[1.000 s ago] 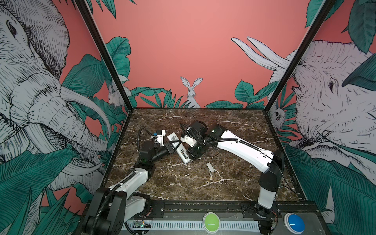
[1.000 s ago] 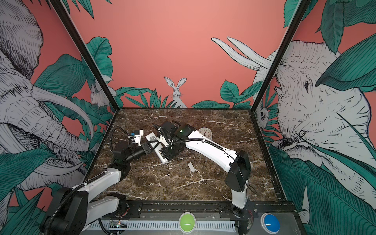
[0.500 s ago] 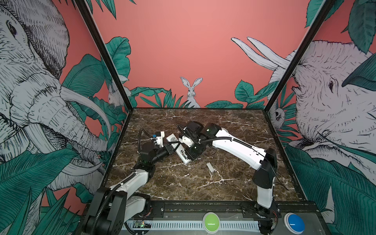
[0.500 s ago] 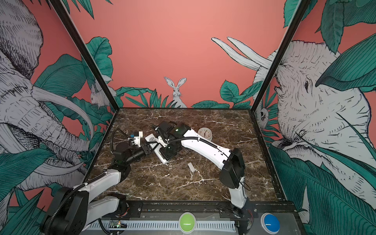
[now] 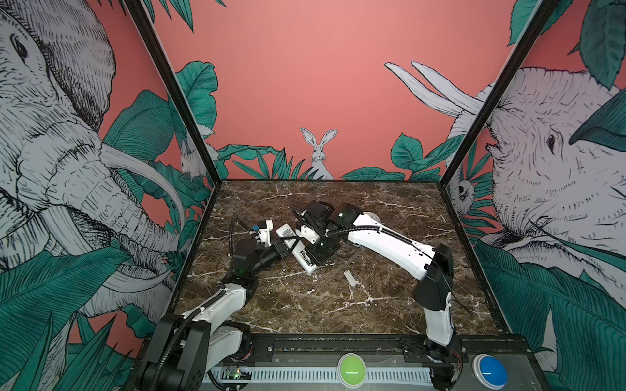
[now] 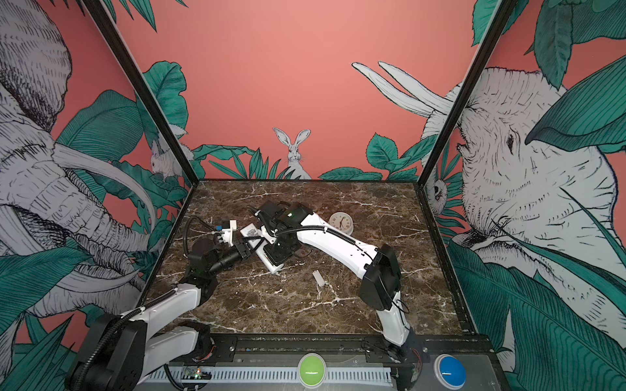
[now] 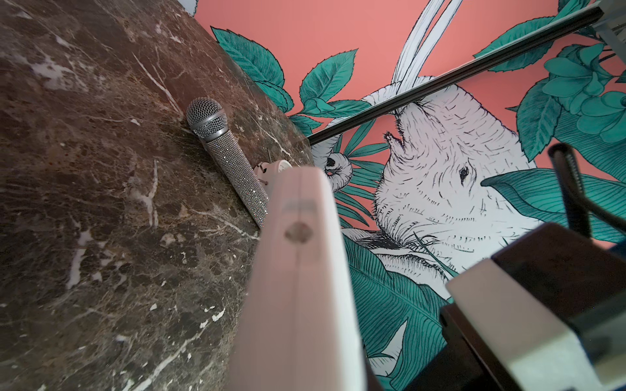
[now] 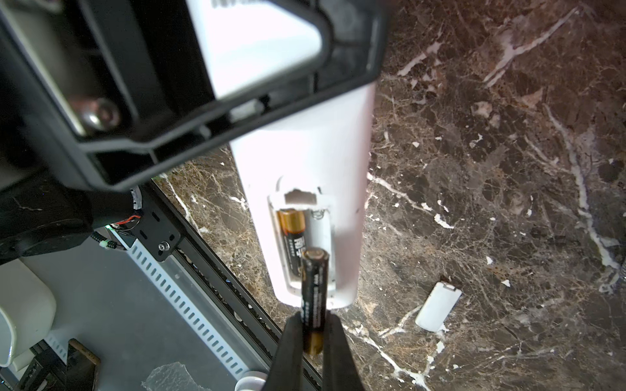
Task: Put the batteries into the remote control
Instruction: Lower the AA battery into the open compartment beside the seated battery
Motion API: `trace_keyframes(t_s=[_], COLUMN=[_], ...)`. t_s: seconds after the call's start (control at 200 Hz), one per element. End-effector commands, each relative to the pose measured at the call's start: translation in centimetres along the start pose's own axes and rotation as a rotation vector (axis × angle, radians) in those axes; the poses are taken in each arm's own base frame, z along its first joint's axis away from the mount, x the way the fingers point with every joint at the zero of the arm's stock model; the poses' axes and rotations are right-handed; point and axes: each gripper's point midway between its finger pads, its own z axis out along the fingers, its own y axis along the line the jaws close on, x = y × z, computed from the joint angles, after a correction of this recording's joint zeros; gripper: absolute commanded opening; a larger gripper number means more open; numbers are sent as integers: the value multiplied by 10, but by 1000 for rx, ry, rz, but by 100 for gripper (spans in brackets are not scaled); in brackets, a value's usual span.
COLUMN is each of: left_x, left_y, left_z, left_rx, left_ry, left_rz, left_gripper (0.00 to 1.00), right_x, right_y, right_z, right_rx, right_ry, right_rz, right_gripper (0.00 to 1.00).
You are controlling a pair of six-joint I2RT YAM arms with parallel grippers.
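The front of the table (image 5: pixel 298 315) is open, with just a small white lid (image 5: pixel 350 278) on it. The left arm (image 5: pixel 233 298) and right arm (image 5: pixel 389 243) meet at the remote control (image 5: pixel 309 265) in the middle, with a clock (image 6: pixel 342 223) behind.

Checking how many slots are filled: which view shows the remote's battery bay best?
Right wrist view: the bay faces the camera, one battery seated, the other slot bare, a second battery in the right tool by it. Both top views show a dark sliver beside that tool. Left wrist view shows only the remote edge-on.
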Motion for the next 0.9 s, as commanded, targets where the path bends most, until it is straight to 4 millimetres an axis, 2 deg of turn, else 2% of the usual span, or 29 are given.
trace_keyframes(t_s=[0.0,0.31,0.895], left_x=[-5,-8,-8], left_y=[-13,-16,-11], left_z=[-3,-4,-3], left_rx=[43,57,56], left_ry=[-32,-50,-61], left_rz=[18,3,-24], left_gripper=[0,0,0], right_x=[3,-2,-4], right_y=[-1,-1,-2], right_z=[-1,1,9], right_rx=[17,16,17], right_ry=[19,10,16], right_rz=[-11,-12,-6], right_gripper=[0,0,0])
